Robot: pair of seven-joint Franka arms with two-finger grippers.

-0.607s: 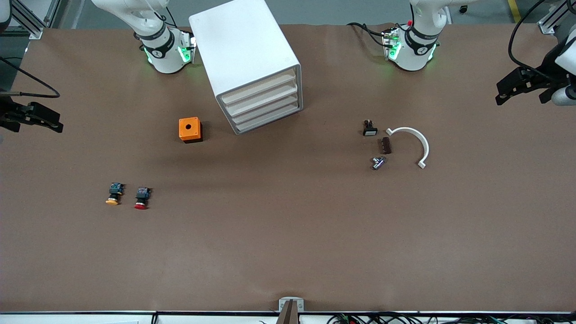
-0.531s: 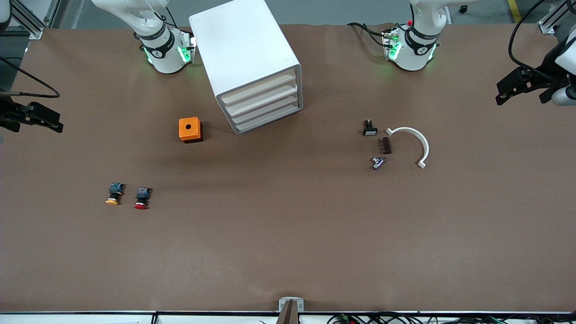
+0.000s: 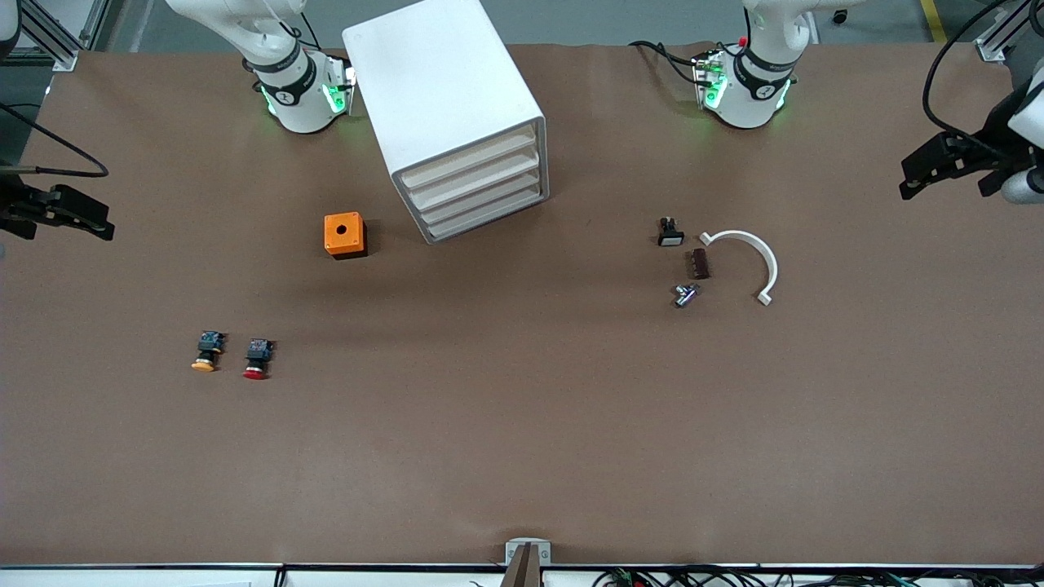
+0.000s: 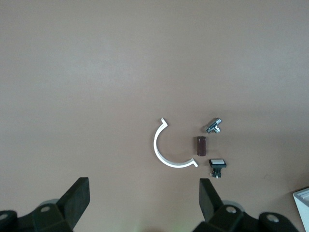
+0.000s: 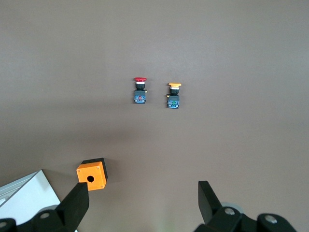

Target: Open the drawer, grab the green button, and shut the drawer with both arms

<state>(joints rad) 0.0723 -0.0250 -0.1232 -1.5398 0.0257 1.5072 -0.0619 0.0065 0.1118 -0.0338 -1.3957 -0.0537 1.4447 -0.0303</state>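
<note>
Hands left (image 3: 917, 169) and right (image 3: 94, 222) hover spread at table ends.

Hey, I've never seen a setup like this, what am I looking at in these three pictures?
Two robot arms at a brown table. One picture looks down from across it; the others come from wrist cameras. The left gripper and right gripper hover open at the table's ends, holding nothing. On the table: a white cabinet with four shut drawers, an orange box, a yellow button beside a red button, and a white curved clip with small parts. No green button shows.
</note>
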